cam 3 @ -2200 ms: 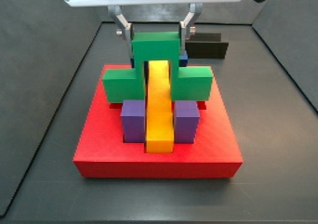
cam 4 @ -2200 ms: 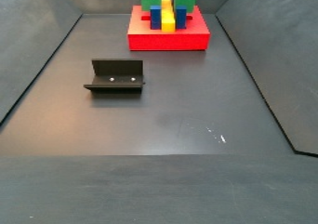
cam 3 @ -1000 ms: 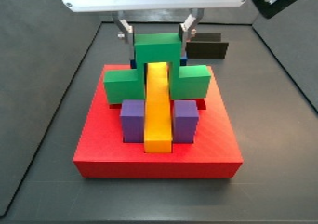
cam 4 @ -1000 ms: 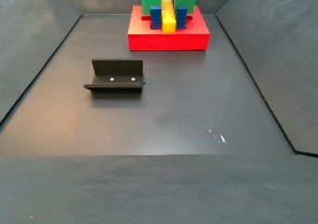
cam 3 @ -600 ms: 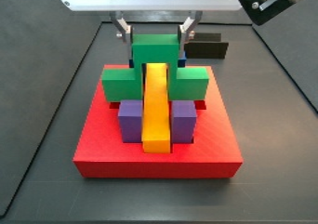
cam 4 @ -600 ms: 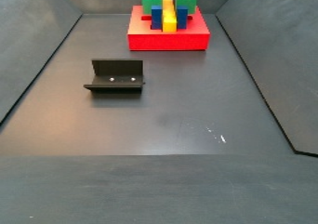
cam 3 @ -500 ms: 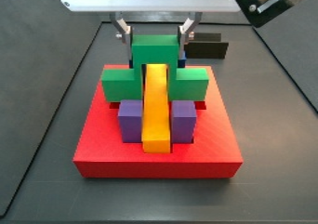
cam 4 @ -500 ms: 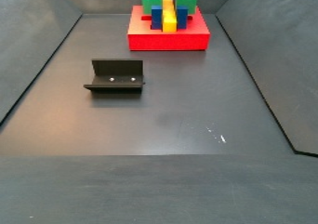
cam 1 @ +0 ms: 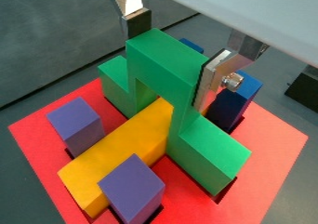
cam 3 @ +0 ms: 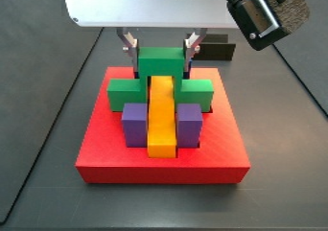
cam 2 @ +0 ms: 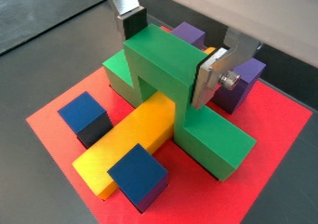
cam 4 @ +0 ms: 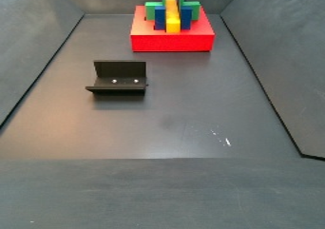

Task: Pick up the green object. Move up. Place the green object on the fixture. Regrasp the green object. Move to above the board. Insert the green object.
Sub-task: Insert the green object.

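Over the board (cam 3: 160, 153), my tool (cam 1: 174, 51) grips the green object (cam 1: 174, 88) by its central block, straddling the yellow bar (cam 1: 125, 153).

We see the board (cam 4: 173, 35) at the far end of the bench (cam 4: 165, 119), with the fixture (cam 4: 118, 78) well apart from it, nearer us and to the left. On the board, the long bar (cam 3: 160, 115) runs down the middle, a block (cam 3: 133, 123) on each side of it. The green object (cam 3: 160, 74) straddles the bar's middle, arms out sideways. Our gripper (cam 3: 160, 41) sits directly above, its fingers (cam 2: 217, 76) against both sides of the central block. In both wrist views, two more blocks (cam 1: 231, 96) flank the bar behind the arms.
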{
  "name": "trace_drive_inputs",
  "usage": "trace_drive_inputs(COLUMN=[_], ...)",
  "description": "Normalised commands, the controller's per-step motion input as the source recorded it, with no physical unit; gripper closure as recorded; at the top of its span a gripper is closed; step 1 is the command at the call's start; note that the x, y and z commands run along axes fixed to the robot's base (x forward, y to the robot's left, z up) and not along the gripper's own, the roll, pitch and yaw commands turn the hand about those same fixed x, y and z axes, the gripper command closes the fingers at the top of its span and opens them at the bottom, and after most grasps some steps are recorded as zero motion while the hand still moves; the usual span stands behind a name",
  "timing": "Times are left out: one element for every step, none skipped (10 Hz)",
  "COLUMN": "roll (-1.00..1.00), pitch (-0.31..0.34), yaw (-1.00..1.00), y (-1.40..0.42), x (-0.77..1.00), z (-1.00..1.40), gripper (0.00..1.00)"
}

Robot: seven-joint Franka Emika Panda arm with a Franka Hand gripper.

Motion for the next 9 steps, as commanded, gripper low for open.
trace_drive_inputs(roll=[0.06,0.00,0.01,0.00,0.00,0.03,0.00,-0.12,-0.17], pitch=[0.000,0.000,0.057,0.021,0.000,0.023,0.000,0.000,-0.006], yaw=[0.00,0.00,0.00,0.00,0.00,-0.04,-0.01,0.00,-0.01], y=[0.00,-0.06,-0.30,-0.20,-0.02,0.06,0.27,0.43,0.43], x=[0.00,0.07,0.32,0.33,0.30,0.18,0.21,0.25,0.13], z=[-0.33,-0.16,0.00,-0.02,-0.10,-0.19,-0.22,-0.31,-0.53], gripper=[1.00,1.00,1.00,1.00,1.00,1.00,1.00,1.00,1.00])
